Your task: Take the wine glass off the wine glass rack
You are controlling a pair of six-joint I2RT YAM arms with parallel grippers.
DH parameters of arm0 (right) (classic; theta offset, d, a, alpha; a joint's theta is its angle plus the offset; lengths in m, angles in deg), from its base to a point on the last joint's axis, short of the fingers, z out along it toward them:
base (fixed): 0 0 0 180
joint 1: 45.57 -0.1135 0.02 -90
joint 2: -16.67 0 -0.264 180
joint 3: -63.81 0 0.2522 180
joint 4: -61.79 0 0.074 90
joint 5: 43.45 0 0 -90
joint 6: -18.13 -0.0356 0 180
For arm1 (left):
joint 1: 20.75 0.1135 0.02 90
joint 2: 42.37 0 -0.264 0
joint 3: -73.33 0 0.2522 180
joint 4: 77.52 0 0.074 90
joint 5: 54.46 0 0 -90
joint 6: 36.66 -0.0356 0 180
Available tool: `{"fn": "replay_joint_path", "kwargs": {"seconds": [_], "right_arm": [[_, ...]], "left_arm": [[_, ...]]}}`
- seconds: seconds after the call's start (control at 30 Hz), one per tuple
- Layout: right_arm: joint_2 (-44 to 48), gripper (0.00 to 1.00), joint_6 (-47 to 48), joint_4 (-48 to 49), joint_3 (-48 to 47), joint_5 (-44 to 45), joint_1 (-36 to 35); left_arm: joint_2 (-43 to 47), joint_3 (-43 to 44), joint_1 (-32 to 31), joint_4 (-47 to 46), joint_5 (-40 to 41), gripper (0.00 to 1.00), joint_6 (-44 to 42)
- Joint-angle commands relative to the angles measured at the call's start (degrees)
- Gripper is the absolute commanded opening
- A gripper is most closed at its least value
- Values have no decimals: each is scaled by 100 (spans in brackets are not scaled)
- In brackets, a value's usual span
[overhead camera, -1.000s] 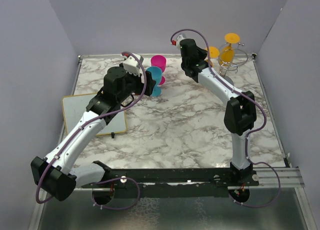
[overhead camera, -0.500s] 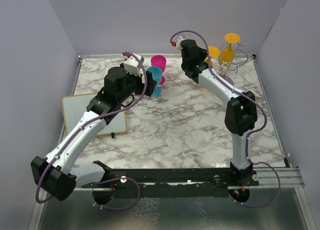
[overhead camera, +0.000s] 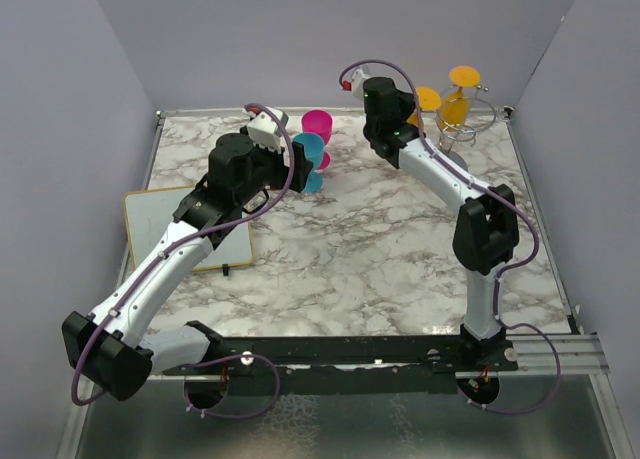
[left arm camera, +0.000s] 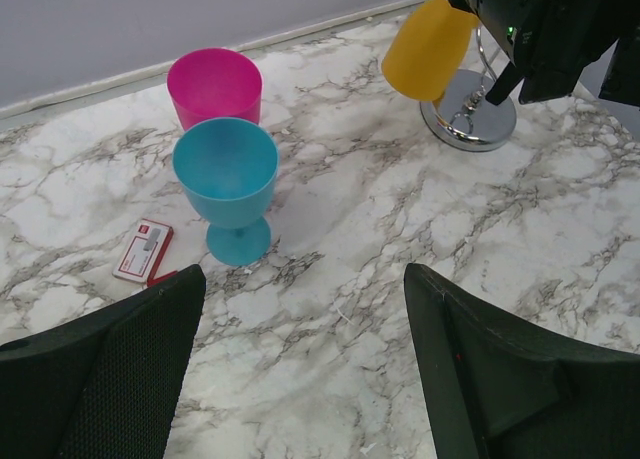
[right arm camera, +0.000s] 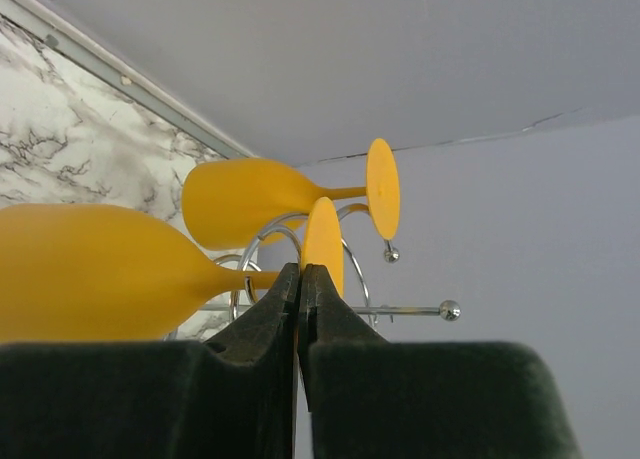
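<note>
The wine glass rack [overhead camera: 478,127] is a silver wire stand at the far right corner, with a round shiny base [left arm camera: 468,120] and looped arms [right arm camera: 352,269]. Two yellow wine glasses hang on it upside down. My right gripper [right arm camera: 301,269] is shut, its tips pinching the rim of the nearer wine glass's foot [right arm camera: 323,241]; that glass's bowl [right arm camera: 95,271] fills the left of the right wrist view and hangs tilted [left arm camera: 430,47] beside the base. The other yellow glass [right arm camera: 255,203] hangs behind it. My left gripper [left arm camera: 305,291] stands open over bare marble, holding nothing.
A blue goblet [left arm camera: 226,175] and a pink cup [left arm camera: 214,83] stand just beyond the left gripper, with a small red and white card [left arm camera: 145,251] beside them. A white board [overhead camera: 190,229] lies at the left edge. Walls close in behind and right of the rack.
The right wrist has shifted slightly to the right with the glass's foot pinched; that foot sits a little higher. The left arm has not moved.
</note>
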Motion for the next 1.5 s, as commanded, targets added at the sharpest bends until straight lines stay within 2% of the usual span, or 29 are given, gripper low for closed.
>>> {"fn": "replay_joint_path", "kwargs": {"seconds": [0.0,0.47,0.7,0.9,1.0,1.1,1.23,1.37,1.47], "right_arm": [[35,1,345,467,-63,-35,-114],[-365,1,416,492,-485,-318,-164],[-530,1,46,189,-1069,-403,-245],[-38,1,-193,-14,-1077,-547,-418],[310,1,-901,-647,-1320,-888,-499],[848,1,-1895,-1292,-1416,-1601,-514],[1765,1,-2828,-1235,-659,-2184,-507],[2636,1,-3555,-1065,208,-2196,-480],[3299,1,-4617,-1188,714,-2928,-243]], "left_arm": [[32,82,-44,-87,134,83,-39],[60,81,-44,-70,183,83,-77],[60,69,-43,-73,226,83,-81],[52,84,-43,-59,212,83,-79],[59,84,-43,-60,214,83,-79],[97,101,-27,-20,335,83,-99],[267,143,-11,61,780,83,-314],[697,11,33,-76,1431,84,-505],[1155,-114,28,-164,1847,86,-413]]}}
